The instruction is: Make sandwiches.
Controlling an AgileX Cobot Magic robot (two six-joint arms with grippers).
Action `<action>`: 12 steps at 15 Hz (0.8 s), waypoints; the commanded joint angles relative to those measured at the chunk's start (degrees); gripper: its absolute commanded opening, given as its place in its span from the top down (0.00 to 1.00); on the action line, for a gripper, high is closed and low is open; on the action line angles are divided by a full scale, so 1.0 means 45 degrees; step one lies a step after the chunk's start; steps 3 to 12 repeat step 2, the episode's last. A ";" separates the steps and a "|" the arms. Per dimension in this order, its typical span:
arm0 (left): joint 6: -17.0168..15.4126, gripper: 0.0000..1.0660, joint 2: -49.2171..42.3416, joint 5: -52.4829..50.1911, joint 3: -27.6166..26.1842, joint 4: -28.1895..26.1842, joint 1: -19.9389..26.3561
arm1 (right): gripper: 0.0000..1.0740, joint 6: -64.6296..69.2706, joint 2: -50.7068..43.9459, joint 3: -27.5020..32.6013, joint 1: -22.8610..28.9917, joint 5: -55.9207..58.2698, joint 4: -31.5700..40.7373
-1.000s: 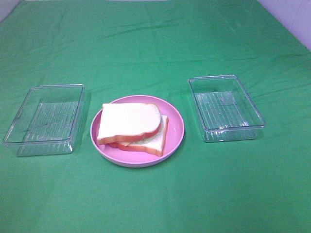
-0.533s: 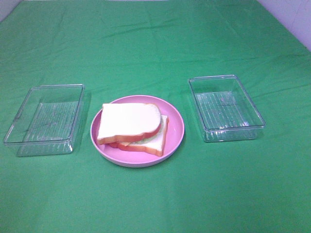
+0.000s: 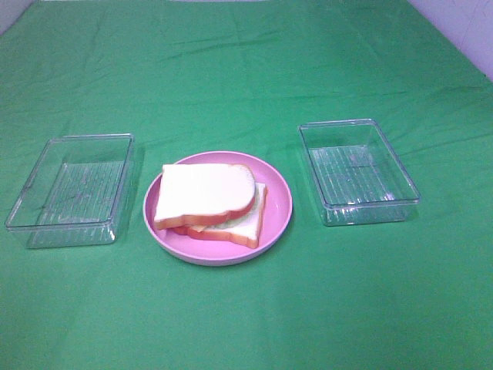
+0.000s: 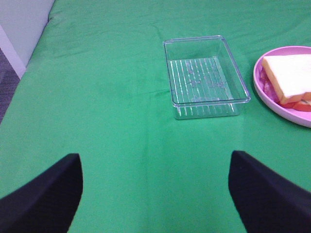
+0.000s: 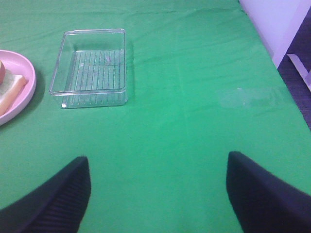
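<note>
Left tray (image 3: 69, 189), plate (image 3: 281, 202) with sandwich (image 3: 208, 202) at frame centre, right tray (image 3: 358, 171). The offset top slice could be slid off if nudged sideways. Left gripper (image 4: 154, 194) and right gripper (image 5: 158, 191) are held back, jaws spread, nothing grasped.

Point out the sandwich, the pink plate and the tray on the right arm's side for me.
sandwich (image 3: 204, 193): exterior high view, on the top bread slice's white face.
pink plate (image 3: 279, 202): exterior high view, on the bare inner rim right of the sandwich.
right-side tray (image 3: 359, 176): exterior high view, on its ribbed clear floor.
</note>
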 commanded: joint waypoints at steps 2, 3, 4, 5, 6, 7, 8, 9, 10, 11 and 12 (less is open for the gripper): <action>0.0038 0.27 -0.0293 -0.0102 0.0025 -0.0051 0.0013 | 0.31 -0.0102 -0.0191 0.0038 -0.0076 -0.0025 0.0013; 0.0038 0.27 -0.0293 -0.0102 0.0025 -0.0051 0.0013 | 0.31 -0.0102 -0.0191 0.0038 -0.0076 -0.0025 0.0013; 0.0038 0.27 -0.0293 -0.0102 0.0025 -0.0051 0.0013 | 0.31 -0.0102 -0.0191 0.0038 -0.0076 -0.0025 0.0013; 0.0038 0.27 -0.0293 -0.0102 0.0025 -0.0051 0.0013 | 0.31 -0.0102 -0.0191 0.0038 -0.0076 -0.0025 0.0013; 0.0038 0.27 -0.0293 -0.0102 0.0025 -0.0051 0.0013 | 0.31 -0.0102 -0.0191 0.0038 -0.0076 -0.0025 0.0013; 0.0038 0.27 -0.0293 -0.0102 0.0025 -0.0051 0.0013 | 0.31 -0.0102 -0.0191 0.0038 -0.0076 -0.0025 0.0013; 0.0038 0.27 -0.0293 -0.0102 0.0025 -0.0051 0.0013 | 0.31 -0.0102 -0.0191 0.0038 -0.0076 -0.0025 0.0013; 0.0038 0.27 -0.0293 -0.0102 0.0025 -0.0051 0.0013 | 0.31 -0.0102 -0.0191 0.0038 -0.0076 -0.0025 0.0013; 0.0038 0.27 -0.0293 -0.0102 0.0025 -0.0051 0.0013 | 0.31 -0.0102 -0.0191 0.0038 -0.0076 -0.0025 0.0013; 0.0038 0.27 -0.0293 -0.0102 0.0025 -0.0051 0.0013 | 0.31 -0.0102 -0.0191 0.0038 -0.0076 -0.0025 0.0013; 0.0038 0.27 -0.0293 -0.0102 0.0025 -0.0051 0.0013 | 0.31 -0.0102 -0.0191 0.0038 -0.0076 -0.0025 0.0013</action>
